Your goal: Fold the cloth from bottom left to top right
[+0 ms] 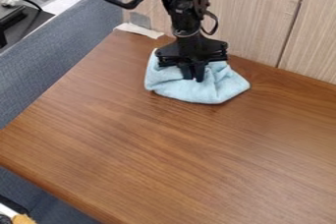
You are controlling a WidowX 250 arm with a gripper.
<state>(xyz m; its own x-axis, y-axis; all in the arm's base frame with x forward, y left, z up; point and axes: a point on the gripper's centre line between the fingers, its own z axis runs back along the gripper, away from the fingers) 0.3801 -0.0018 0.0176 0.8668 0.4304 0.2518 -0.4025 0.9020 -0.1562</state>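
Your gripper (pixel 193 76) is hanging jaws-down in the upper middle of the cloth (pixel 183 91), and you can't be sure whether those jaws are gripping fabric or merely pressing on it. If they are catching several layers, your next lift is likely dragging up the whole bunch rather than folding it. If they are missing the fabric, you are pulling away with nothing.

Around them the cloth is lying rumpled, creases running toward 4 o'clock, its lower edge bulging at 6 and one corner poking out toward 4. That bunching is probably making it hard for you to find the bottom-left corner, and a fold toward 1 or 2 o'clock may be ending up as a wad.

The arm (pixel 187 16) is hiding part of the far edge, so you are judging alignment partly blind. Farther out, the wall panel (pixel 253 14) is standing close behind the table (pixel 177 149) at 12 to 2 o'clock; overshooting could be bumping you into it.
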